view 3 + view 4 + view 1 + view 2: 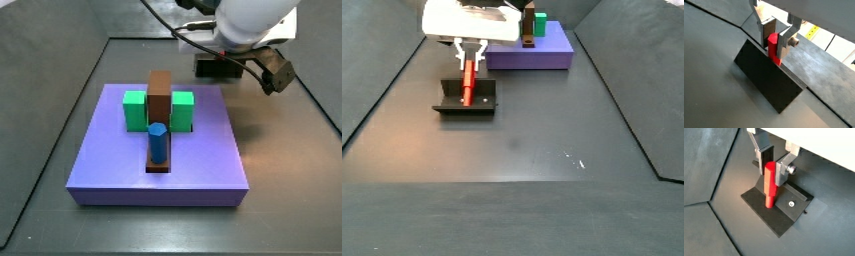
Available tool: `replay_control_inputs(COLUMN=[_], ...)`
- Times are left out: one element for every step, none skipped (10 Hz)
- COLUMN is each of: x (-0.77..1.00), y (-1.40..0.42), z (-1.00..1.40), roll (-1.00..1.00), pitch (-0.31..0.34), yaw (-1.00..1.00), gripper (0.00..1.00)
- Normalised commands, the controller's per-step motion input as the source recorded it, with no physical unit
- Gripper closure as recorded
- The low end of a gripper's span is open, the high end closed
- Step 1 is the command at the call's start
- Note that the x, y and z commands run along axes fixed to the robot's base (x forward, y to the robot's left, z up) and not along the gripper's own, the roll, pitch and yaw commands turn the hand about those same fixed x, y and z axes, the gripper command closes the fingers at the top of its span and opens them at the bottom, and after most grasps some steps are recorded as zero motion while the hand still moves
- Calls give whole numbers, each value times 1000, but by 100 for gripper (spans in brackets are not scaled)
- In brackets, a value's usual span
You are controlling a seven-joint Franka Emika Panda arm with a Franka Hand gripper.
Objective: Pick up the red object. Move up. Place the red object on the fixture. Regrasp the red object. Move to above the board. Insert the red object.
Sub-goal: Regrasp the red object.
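Note:
The red object is a thin bright red stick standing nearly upright with its lower end on the base of the fixture. The fixture is a small dark holder on the grey floor behind the board. My gripper is over the fixture, with its fingers around the stick's upper end and shut on it. In both wrist views the silver fingers press the red object. A side view shows the red object leaning slightly in the fixture under the gripper.
The lavender board carries green blocks, a brown bar and a blue peg. The fixture sits just beyond the board's far edge. Dark walls rise round the grey floor.

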Motion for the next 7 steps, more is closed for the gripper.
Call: replay_control_inputs(x=[0,0,0,0,0,0,0], y=[0,0,0,0,0,0,0], z=[0,0,0,0,0,0,0], roll=[0,0,0,0,0,0,0], pitch=[0,0,0,0,0,0,0], yaw=[0,0,0,0,0,0,0], gripper=[100,100,100,100,100,100,100])
